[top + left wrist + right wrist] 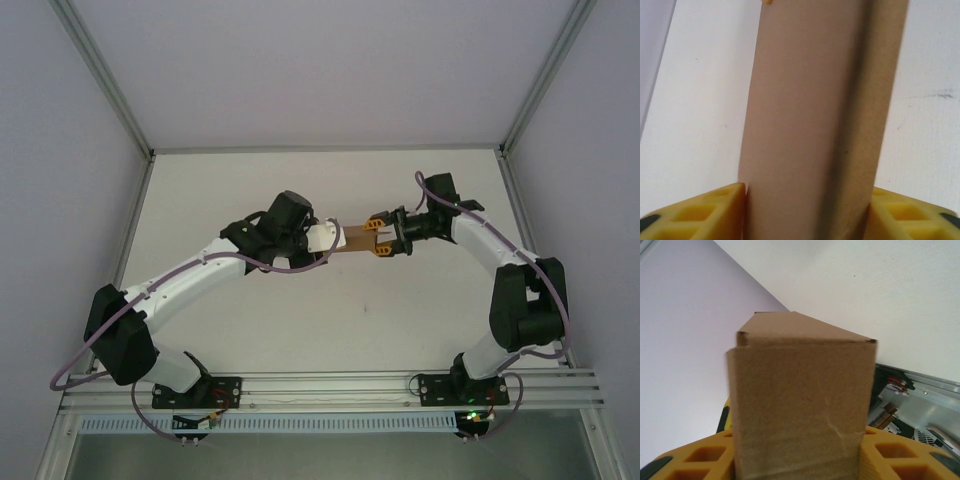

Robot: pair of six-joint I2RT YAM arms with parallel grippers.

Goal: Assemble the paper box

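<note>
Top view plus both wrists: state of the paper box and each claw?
paper box: folded into a long box shape, held at both ends between the two claws.
left claw: shut on the paper box, a finger against each side.
right claw: shut on the paper box's other end, fingers flush on both sides.

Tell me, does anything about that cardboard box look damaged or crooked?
Only slightly: the paper box has a faint crease wrinkling its facing panel, low near the right edge in the right wrist view. Otherwise nothing stands out.
</note>
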